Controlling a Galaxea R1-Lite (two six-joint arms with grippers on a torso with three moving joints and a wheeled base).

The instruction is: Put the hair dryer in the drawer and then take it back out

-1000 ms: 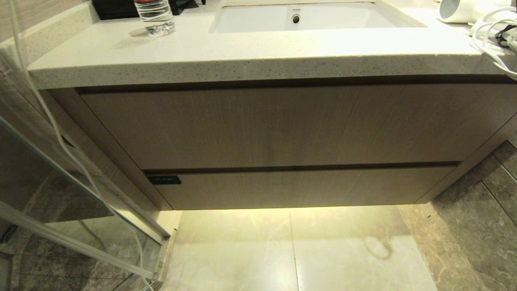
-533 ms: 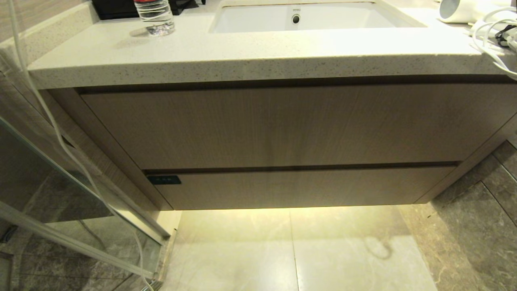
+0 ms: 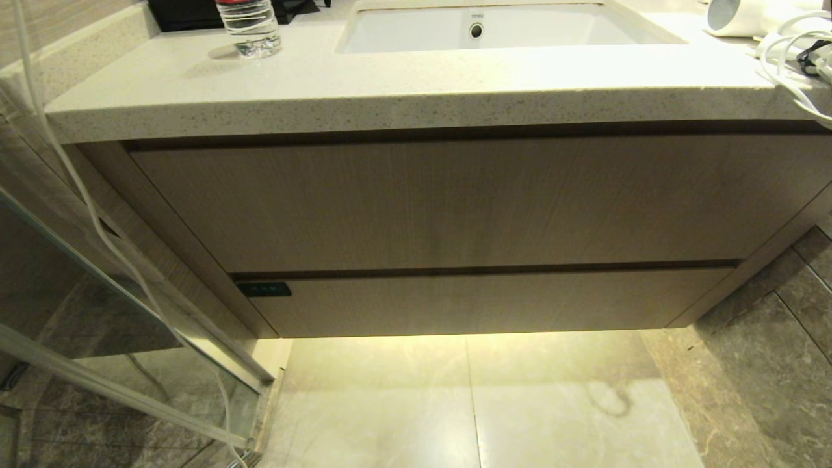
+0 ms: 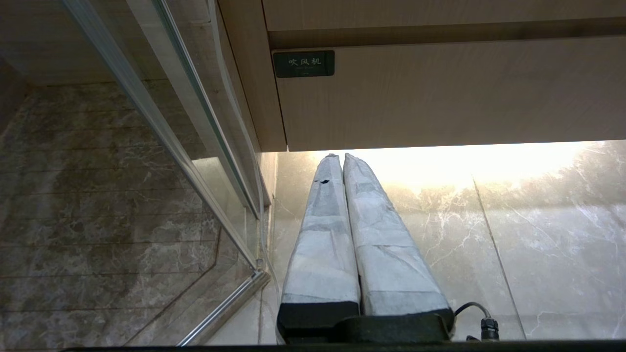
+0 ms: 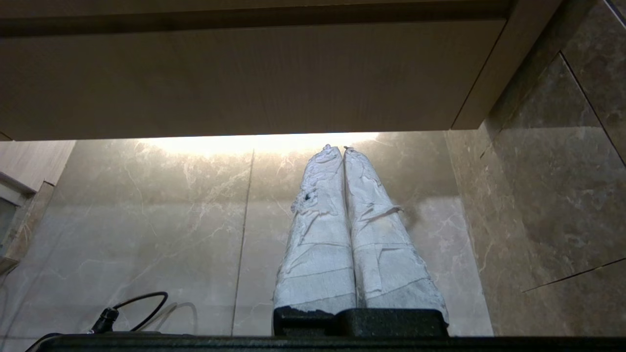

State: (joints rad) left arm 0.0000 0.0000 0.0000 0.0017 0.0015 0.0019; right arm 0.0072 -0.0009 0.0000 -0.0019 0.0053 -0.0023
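Observation:
The white hair dryer (image 3: 747, 16) lies on the countertop at the far right, its coiled white cord (image 3: 790, 71) hanging over the edge. Low on the cabinet, the drawer (image 3: 481, 302) with its light wood-grain front is closed; its small black label (image 3: 263, 289) sits at the left end. Neither arm shows in the head view. In the left wrist view my left gripper (image 4: 341, 156) is shut and empty, low near the floor in front of the drawer (image 4: 440, 93) and its label (image 4: 303, 63). My right gripper (image 5: 335, 147) is likewise shut with nothing held, below the drawer front (image 5: 244, 78).
A taller wood-grain panel (image 3: 455, 201) sits above the drawer. The stone countertop (image 3: 325, 84) holds a sink (image 3: 481, 29) and a water bottle (image 3: 250, 26). A glass shower door (image 3: 97, 312) stands at the left. Marble wall (image 5: 552, 171) closes the right side.

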